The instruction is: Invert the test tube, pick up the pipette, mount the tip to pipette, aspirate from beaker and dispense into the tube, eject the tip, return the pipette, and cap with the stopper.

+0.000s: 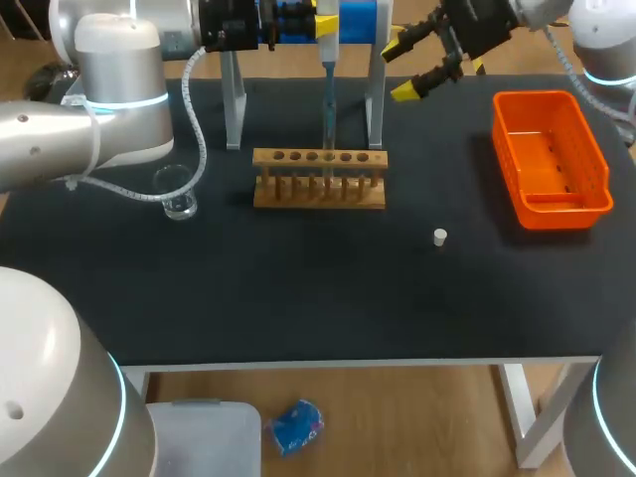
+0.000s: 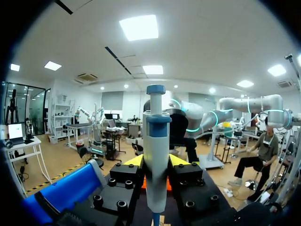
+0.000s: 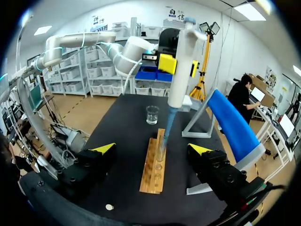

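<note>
My left gripper (image 1: 325,24) is shut on the white and blue pipette (image 1: 328,75), which hangs upright over the wooden rack (image 1: 319,181). In the left wrist view the pipette (image 2: 156,155) stands clamped between the yellow-tipped fingers (image 2: 133,161). Its tip reaches down into the test tube (image 3: 161,147) that stands in the rack (image 3: 153,173). My right gripper (image 1: 415,68) hovers open at the back right of the rack, holding nothing; its wrist view shows the open gripper (image 3: 152,149). The glass beaker (image 1: 177,192) stands left of the rack. A white stopper (image 1: 439,237) lies in front right.
An orange bin (image 1: 552,204) sits at the table's right side. The blue pipette stand (image 1: 355,20) on white legs (image 1: 234,104) rises just behind the rack. The black mat (image 1: 318,288) lies bare in front of the rack.
</note>
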